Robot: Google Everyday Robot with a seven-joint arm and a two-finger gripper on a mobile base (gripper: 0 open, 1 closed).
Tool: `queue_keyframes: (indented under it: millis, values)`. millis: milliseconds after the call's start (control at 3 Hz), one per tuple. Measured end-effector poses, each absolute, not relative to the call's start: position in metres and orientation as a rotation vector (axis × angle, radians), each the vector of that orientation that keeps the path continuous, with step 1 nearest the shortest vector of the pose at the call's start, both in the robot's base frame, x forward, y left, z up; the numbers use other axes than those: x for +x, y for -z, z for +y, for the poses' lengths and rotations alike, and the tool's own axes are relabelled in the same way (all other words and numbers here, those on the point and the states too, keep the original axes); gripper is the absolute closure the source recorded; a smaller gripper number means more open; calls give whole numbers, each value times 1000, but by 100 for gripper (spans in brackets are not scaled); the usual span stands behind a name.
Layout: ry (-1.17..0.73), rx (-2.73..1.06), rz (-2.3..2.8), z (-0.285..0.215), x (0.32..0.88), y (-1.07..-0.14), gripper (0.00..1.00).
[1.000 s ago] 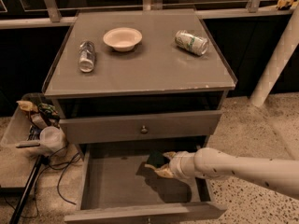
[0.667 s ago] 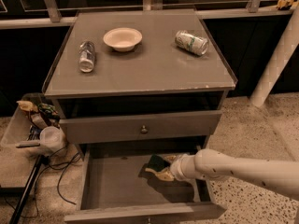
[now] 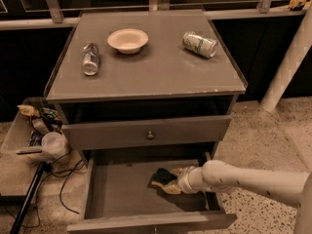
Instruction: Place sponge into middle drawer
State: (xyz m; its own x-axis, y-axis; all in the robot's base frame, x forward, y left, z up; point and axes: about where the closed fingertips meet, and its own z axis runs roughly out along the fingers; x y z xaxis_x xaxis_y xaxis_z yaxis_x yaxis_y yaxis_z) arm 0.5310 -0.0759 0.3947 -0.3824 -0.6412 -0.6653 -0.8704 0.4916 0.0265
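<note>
The middle drawer is pulled open at the bottom of the grey cabinet, with a bare grey floor and low walls. My white arm reaches in from the right. My gripper hangs low over the right-centre of the drawer floor. It is shut on the sponge, whose dark green layer shows between the tan fingers with a yellow edge beneath. I cannot tell whether the sponge touches the floor.
Above the open drawer is a shut drawer front with a round knob. On the cabinet top are a white bowl and two cans lying on their sides. A cluttered bin and cables sit at left, a white pole at right.
My gripper with the sponge has moved a little left and lower inside the open drawer. Nothing else has moved.
</note>
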Motion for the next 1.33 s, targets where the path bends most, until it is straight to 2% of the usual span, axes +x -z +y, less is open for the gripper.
queue_keyframes:
  millis: [333, 667, 1333]
  values:
    - [-516, -1232, 2155, -73, 531, -382, 100]
    - [-516, -1232, 2155, -73, 531, -382, 82]
    - [-517, -1232, 2155, -73, 531, -382, 36]
